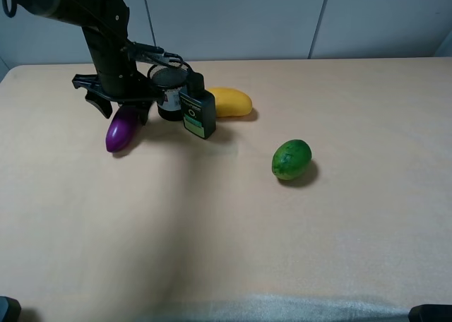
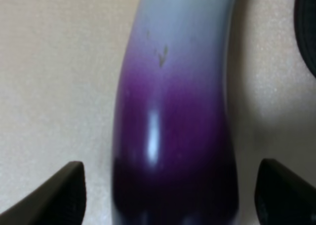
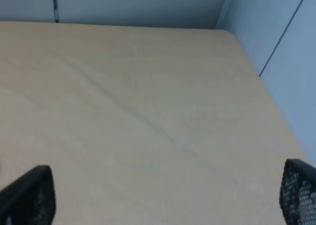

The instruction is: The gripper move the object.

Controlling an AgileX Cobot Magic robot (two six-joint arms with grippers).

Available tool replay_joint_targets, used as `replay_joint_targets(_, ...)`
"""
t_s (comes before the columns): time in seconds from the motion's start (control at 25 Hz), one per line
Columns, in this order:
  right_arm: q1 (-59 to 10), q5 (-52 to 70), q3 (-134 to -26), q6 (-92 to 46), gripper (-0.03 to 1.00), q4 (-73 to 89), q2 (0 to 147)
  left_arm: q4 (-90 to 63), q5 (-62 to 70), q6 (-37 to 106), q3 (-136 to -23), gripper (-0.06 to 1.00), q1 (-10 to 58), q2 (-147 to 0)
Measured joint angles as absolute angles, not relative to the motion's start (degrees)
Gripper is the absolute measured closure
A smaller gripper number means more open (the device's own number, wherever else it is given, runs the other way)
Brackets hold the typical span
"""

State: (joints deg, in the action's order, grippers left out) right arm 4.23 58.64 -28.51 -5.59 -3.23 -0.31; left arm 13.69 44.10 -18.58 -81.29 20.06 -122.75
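The glossy purple toy eggplant lies under the black left gripper, between its fingers; right of it the yellow mango-like fruit, farther right the round green fruit.

Black left arm with looping cables, black gripper (green-labelled box beside), mesh-textured right fingertips

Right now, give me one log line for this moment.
left gripper: open, straddling eggplant | not clamped | right gripper: open, idle | mango, lime: untouched
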Motion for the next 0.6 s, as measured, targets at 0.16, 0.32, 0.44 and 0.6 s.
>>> replay_joint_targets(0.16, 4.23, 58.64, -28.51, -5.59, 0.28, -3.23, -0.31, 13.69, 44.22, -18.58, -81.41, 0.18, 20.06, -120.33)
replay_joint_targets(0.32, 4.23, 58.64, -28.51, -5.59, 0.28, -3.23, -0.31, 13.64, 44.36, -18.58, -81.48, 0.18, 20.06, -116.97)
replay_joint_targets(0.44, 4.23, 58.64, -28.51, -5.59, 0.28, -3.23, -0.31, 13.64, 44.77, -18.58, -81.48, 0.18, 20.06, -113.93)
replay_joint_targets(0.6, 4.23, 58.64, -28.51, -5.59, 0.28, -3.23, -0.31, 13.64, 45.99, -18.58, -81.48, 0.18, 20.06, -108.82)
